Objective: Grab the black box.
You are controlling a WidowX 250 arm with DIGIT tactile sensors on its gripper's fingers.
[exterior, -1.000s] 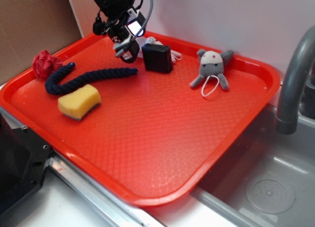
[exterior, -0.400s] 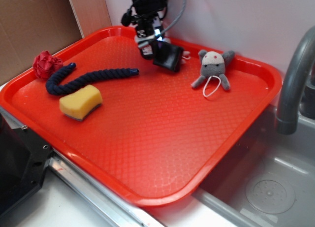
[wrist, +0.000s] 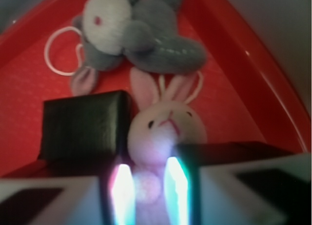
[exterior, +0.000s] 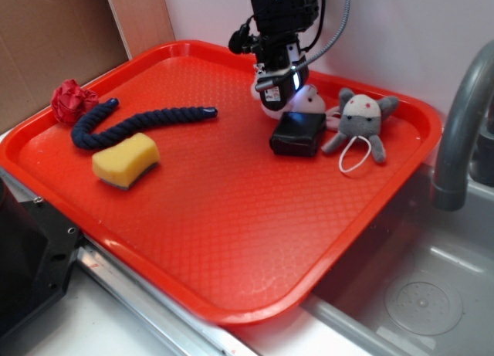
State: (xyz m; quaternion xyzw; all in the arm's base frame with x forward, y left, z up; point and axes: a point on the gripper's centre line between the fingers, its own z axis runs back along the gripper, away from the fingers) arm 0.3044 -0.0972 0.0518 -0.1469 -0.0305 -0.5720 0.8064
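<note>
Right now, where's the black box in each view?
Exterior: black box lies on the red tray, right of centre, just below the tool, left of the grey plush.
Wrist: black box is at left-centre, beside the white bunny.
Shared landmark: the grey plush.

Red tray (exterior: 231, 240) with diamond texture. Matte black box (exterior: 297, 133). Grey-and-white plush (exterior: 361, 120). Pink-eared white bunny (wrist: 165, 130). Navy rope (exterior: 131, 123). Yellow sponge (exterior: 123, 158).
</note>
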